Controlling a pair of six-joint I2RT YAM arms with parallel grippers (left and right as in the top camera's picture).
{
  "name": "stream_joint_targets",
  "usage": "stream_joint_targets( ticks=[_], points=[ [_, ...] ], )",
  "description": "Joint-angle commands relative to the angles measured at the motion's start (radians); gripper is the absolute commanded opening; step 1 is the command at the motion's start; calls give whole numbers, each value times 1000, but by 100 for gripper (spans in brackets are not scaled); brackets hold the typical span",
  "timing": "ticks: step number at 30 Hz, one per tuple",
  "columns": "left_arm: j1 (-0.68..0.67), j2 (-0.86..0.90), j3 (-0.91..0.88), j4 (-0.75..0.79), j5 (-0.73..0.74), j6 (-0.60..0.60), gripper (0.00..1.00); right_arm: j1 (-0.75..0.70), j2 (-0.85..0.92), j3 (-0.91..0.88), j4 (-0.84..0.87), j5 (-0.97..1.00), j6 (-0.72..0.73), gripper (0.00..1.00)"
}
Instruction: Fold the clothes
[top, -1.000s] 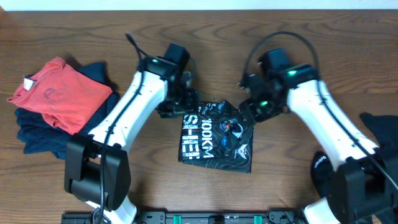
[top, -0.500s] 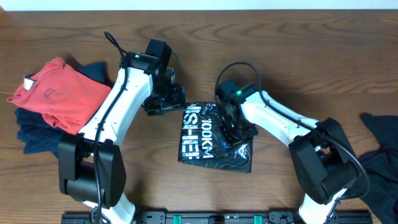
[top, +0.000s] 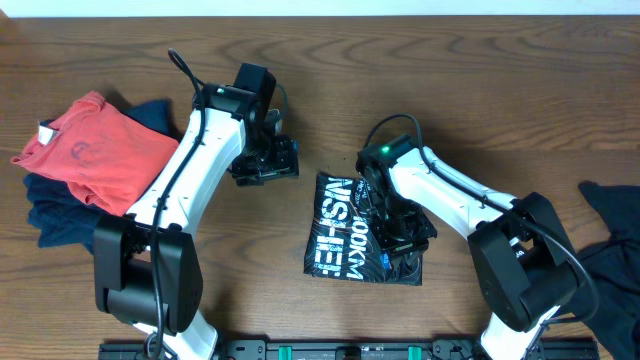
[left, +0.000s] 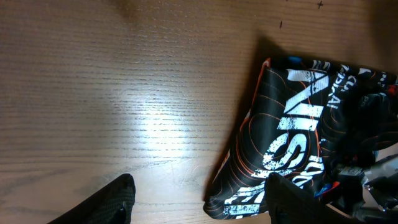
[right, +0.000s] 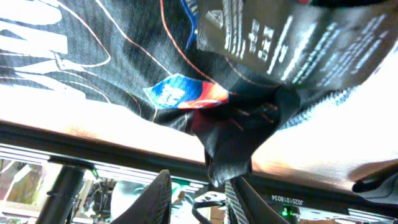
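The black T-shirt (top: 352, 228) lies folded in the middle of the table, its white lettering facing up. It also shows in the left wrist view (left: 292, 130). My left gripper (top: 266, 166) is open and empty over bare wood, just up and left of the shirt. My right gripper (top: 406, 236) is down on the shirt's right edge. In the right wrist view its fingers (right: 202, 190) stand close together, with a raised bunch of the black cloth (right: 239, 134) between them. The red-blue logo (right: 180, 92) sits just beyond.
A pile with a red shirt (top: 95, 150) on dark blue garments (top: 60, 215) lies at the far left. More dark cloth (top: 612, 245) lies at the right edge. The table's front edge is close below the folded shirt.
The folded T-shirt has slid right and toward the front edge together with my right gripper. The left arm has stayed where it moved half a second ago.
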Motion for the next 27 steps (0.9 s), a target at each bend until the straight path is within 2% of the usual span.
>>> stream_joint_targets(
  ticks=[1, 7, 10, 11, 23, 27],
  points=[
    [1, -22, -5, -5, -17, 11, 68, 0, -21, 0, 7, 49, 13, 26],
    [1, -22, -5, -2, -17, 10, 69, -51, -39, 67, 93, 240, 52, 31],
    [1, -22, -5, -3, -17, 10, 69, -60, -42, 81, 202, 257, -14, 44],
    [1, -22, -5, -3, -17, 10, 69, -60, -41, 80, 237, 250, -40, 45],
    [1, -22, -5, -3, -16, 10, 69, -45, -39, 59, 296, 225, -156, 51],
    [1, -22, -5, -3, -16, 10, 69, -44, -39, 18, 368, 225, -208, 52]
  ],
)
